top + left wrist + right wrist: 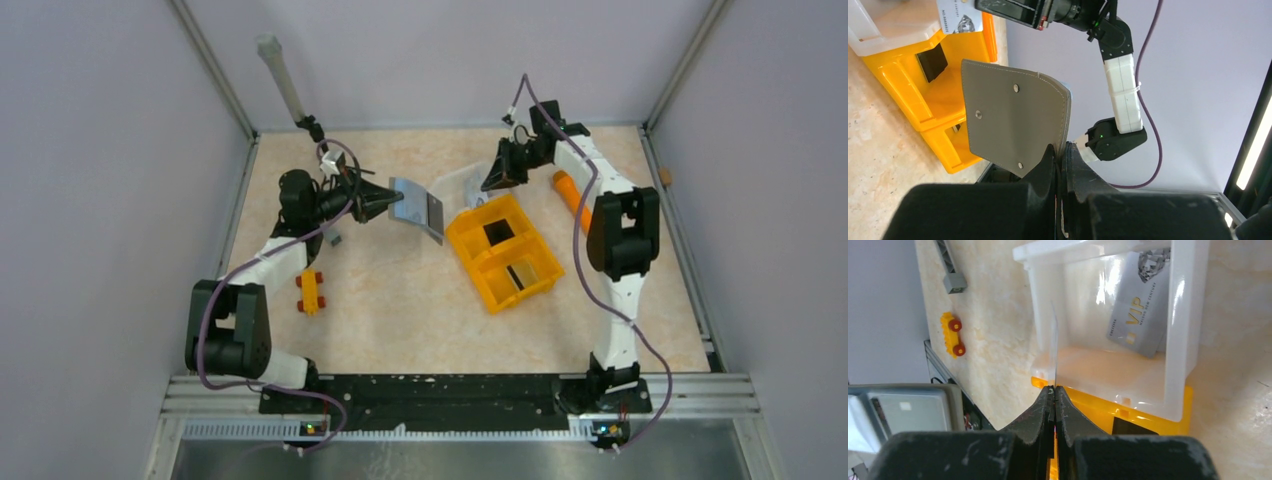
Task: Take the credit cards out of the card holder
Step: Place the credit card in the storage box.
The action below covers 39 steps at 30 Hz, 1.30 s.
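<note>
Tabletop (400, 320) shows one card holder (420, 208), one orange bin (458, 245).

The grey stitched card holder (1013, 120) hangs aloft, its lower edge pinched in my left claw (1060, 152). My right claw (1053, 390) pinches one credit card (1053, 340) edge-on; a grey VIP card (1140, 310) lies in the clear tray (1180, 340).
</note>
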Each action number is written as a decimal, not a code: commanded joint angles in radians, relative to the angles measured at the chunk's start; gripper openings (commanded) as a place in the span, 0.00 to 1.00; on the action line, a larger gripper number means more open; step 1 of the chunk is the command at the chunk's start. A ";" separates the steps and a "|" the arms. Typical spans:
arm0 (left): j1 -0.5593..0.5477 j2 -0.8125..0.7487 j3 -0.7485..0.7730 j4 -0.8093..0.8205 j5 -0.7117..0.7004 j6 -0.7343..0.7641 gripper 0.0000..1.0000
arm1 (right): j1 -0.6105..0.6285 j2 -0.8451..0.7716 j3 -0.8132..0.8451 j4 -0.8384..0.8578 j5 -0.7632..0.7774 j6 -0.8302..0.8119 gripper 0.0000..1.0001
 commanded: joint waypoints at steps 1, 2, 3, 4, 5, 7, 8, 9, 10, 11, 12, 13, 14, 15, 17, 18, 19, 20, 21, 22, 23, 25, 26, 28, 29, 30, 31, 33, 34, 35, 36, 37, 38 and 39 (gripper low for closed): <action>0.005 -0.055 0.042 0.023 0.016 0.006 0.00 | -0.002 0.019 0.070 -0.022 0.044 -0.054 0.00; 0.005 -0.056 0.041 0.023 0.015 0.006 0.00 | -0.003 0.025 0.074 -0.024 0.046 -0.055 0.00; 0.005 -0.057 0.041 0.023 0.014 0.006 0.00 | -0.003 0.031 0.080 -0.026 0.046 -0.056 0.00; 0.005 -0.059 0.041 0.023 0.013 0.007 0.00 | -0.002 0.039 0.087 -0.030 0.044 -0.057 0.00; 0.005 -0.060 0.038 0.023 0.012 0.005 0.00 | -0.003 0.048 0.097 -0.032 0.044 -0.057 0.00; 0.005 -0.063 0.036 0.025 0.006 0.003 0.00 | -0.002 0.062 0.120 -0.042 0.040 -0.058 0.00; 0.005 -0.063 0.034 0.027 0.006 0.003 0.00 | -0.003 0.069 0.133 -0.046 0.035 -0.056 0.00; 0.005 -0.064 0.032 0.029 0.006 0.002 0.00 | -0.003 0.075 0.144 -0.047 0.029 -0.053 0.00; 0.005 -0.067 0.029 0.030 0.005 0.001 0.00 | -0.002 0.083 0.160 -0.054 0.028 -0.054 0.00; 0.005 -0.069 0.027 0.031 0.005 0.000 0.00 | -0.002 0.091 0.179 -0.064 0.031 -0.058 0.00; 0.005 -0.073 0.023 0.031 0.003 0.001 0.00 | -0.003 0.104 0.200 -0.076 0.034 -0.063 0.00; 0.005 -0.076 0.019 0.031 0.001 0.000 0.00 | -0.002 0.118 0.226 -0.090 0.038 -0.070 0.00; 0.005 -0.077 0.017 0.031 -0.001 0.000 0.00 | -0.003 0.132 0.250 -0.105 0.042 -0.076 0.00; 0.005 -0.079 0.014 0.031 -0.002 -0.001 0.00 | -0.002 0.149 0.273 -0.117 0.046 -0.081 0.00; 0.005 -0.081 0.011 0.031 0.001 0.001 0.00 | -0.002 0.175 0.308 -0.136 0.061 -0.090 0.00; 0.005 -0.082 0.011 0.030 0.001 0.000 0.00 | -0.003 0.181 0.317 -0.139 0.068 -0.092 0.00; 0.005 -0.082 0.009 0.030 0.002 0.000 0.00 | -0.003 0.184 0.321 -0.141 0.077 -0.093 0.00; 0.005 -0.084 0.009 0.029 0.002 0.000 0.00 | -0.003 0.187 0.322 -0.140 0.080 -0.096 0.00; 0.005 -0.083 0.008 0.029 0.002 -0.001 0.00 | -0.002 0.190 0.322 -0.142 0.079 -0.100 0.00; 0.005 -0.083 0.007 0.029 0.001 0.000 0.00 | -0.003 0.193 0.321 -0.145 0.081 -0.104 0.00; 0.005 -0.083 0.008 0.028 0.003 0.000 0.00 | -0.003 0.194 0.319 -0.152 0.085 -0.110 0.00; 0.005 -0.084 0.007 0.027 0.003 0.001 0.00 | -0.003 0.191 0.307 -0.152 0.096 -0.116 0.00; 0.005 -0.084 0.007 0.025 0.004 0.001 0.00 | -0.002 0.189 0.302 -0.151 0.102 -0.118 0.00; 0.005 -0.085 0.006 0.021 0.004 0.003 0.00 | 0.005 0.191 0.301 -0.154 0.124 -0.124 0.00; 0.005 -0.083 0.005 0.020 0.004 0.003 0.00 | 0.010 0.193 0.303 -0.159 0.138 -0.129 0.00; 0.005 -0.083 0.005 0.020 0.004 0.003 0.00 | 0.015 0.195 0.303 -0.162 0.152 -0.130 0.00; 0.005 -0.083 0.005 0.020 0.005 0.004 0.00 | 0.018 0.197 0.304 -0.162 0.157 -0.129 0.00; 0.005 -0.085 0.005 0.019 0.005 0.005 0.00 | 0.027 0.198 0.305 -0.163 0.178 -0.122 0.09; 0.005 -0.085 0.003 0.017 0.005 0.006 0.00 | 0.032 0.196 0.307 -0.165 0.196 -0.120 0.14; 0.005 -0.086 0.003 0.016 0.004 0.008 0.00 | 0.036 0.193 0.312 -0.170 0.214 -0.120 0.22; 0.005 -0.087 0.002 0.014 0.003 0.010 0.00 | 0.039 0.189 0.318 -0.174 0.237 -0.116 0.29; 0.005 -0.088 0.002 0.012 0.004 0.012 0.00 | 0.042 0.183 0.321 -0.177 0.250 -0.114 0.32; 0.005 -0.089 0.001 0.010 0.002 0.013 0.00 | 0.044 0.176 0.324 -0.177 0.256 -0.111 0.34; 0.005 -0.090 0.000 0.010 0.000 0.014 0.00 | 0.045 0.168 0.325 -0.176 0.265 -0.106 0.34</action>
